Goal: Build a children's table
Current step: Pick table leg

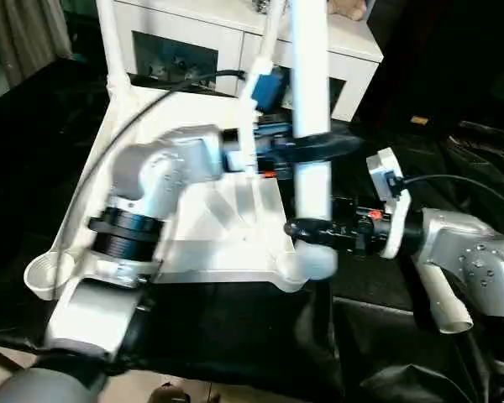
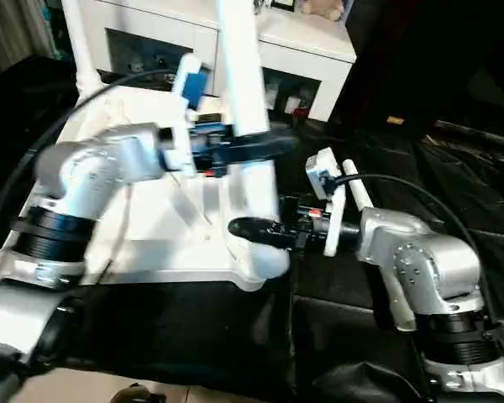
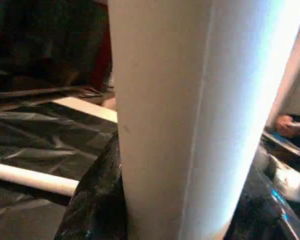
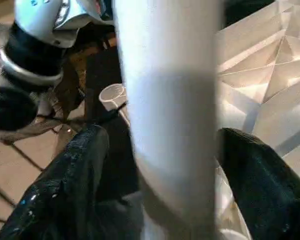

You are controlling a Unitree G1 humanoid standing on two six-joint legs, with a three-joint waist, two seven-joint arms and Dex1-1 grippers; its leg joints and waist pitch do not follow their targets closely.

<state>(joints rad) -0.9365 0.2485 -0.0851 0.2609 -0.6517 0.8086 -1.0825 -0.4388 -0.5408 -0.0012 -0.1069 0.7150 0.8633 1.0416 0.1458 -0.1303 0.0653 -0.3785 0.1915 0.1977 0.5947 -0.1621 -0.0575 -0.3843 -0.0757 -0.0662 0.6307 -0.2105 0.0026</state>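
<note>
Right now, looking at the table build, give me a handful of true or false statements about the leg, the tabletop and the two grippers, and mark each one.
1. The tabletop lies with its ribbed underside facing up. True.
2. Both grippers hold the same upright leg. True: the left gripper clasps it higher up, the right gripper near its base.
3. The held leg lies flat on the black sheet. False: it stands upright at the tabletop's near right corner.
4. Another leg already stands at the far left corner. True.
5. The near left corner socket has a leg in it. False: it is an open round cup.
</note>
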